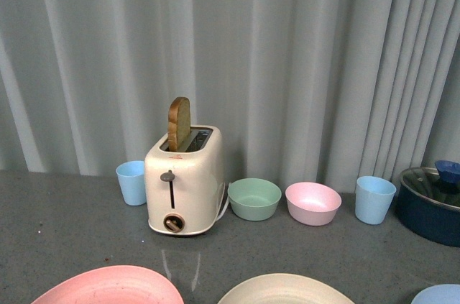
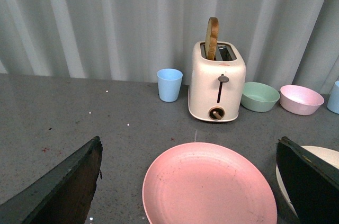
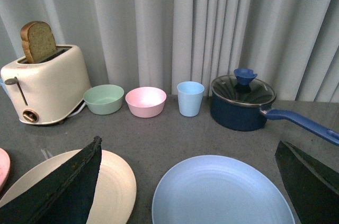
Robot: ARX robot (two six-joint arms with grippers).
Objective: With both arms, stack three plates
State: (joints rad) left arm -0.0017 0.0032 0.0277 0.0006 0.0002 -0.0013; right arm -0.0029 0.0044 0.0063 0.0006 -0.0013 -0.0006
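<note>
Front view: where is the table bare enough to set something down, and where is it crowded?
Bare: the left of the table, bordered by the blue cup, toaster and pink plate; also a strip between the green bowl and the cream plate. Crowded: the back row from toaster to pot, and the near edge with the plates.

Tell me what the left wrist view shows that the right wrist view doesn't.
Only the left wrist view shows the pink plate almost whole and the blue cup beside the toaster. Only the right wrist view shows the light blue plate and the lidded blue pot. Both show the toaster with its bread slice, the green bowl, the pink bowl, part of the cream plate and the curtain.
</note>
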